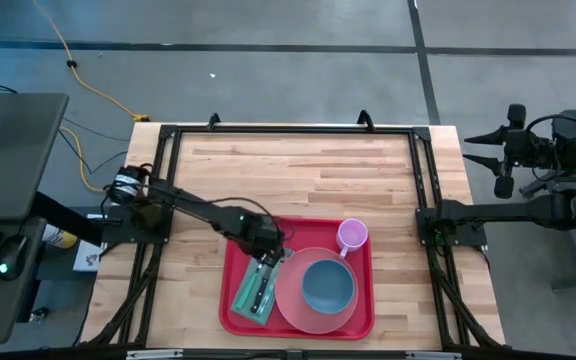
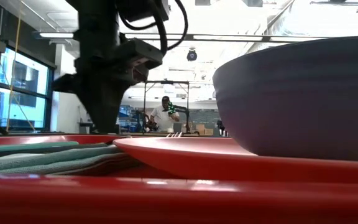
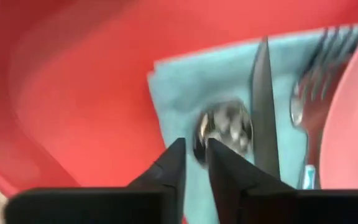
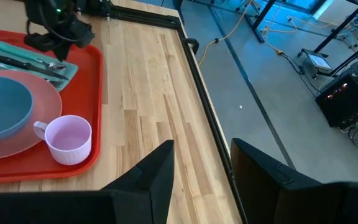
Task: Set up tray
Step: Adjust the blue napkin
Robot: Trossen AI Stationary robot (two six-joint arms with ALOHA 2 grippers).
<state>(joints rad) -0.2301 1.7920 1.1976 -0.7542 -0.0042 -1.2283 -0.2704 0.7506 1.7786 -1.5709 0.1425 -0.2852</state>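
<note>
Judging by the layout, setup was nearly complete: the tray (image 1: 230,308) at the table's near edge carried plate (image 1: 290,305), bowl (image 1: 327,286), cup (image 1: 352,235) and cutlery on a napkin (image 1: 245,293). Left gripper (image 3: 195,163) hovered narrowly parted over the spoon (image 3: 224,126), gripping nothing; right gripper (image 4: 201,163) waited open off-table.

Close view down into red tray (image 3: 73,93). Teal napkin (image 3: 185,81) lies on tray floor. On napkin: spoon (image 3: 224,127), knife (image 3: 263,106), fork (image 3: 316,81), side by side. Pink plate edge (image 3: 353,124) beside fork. Left gripper (image 3: 196,163) just above spoon bowl, narrow gap between fingertips.
</note>
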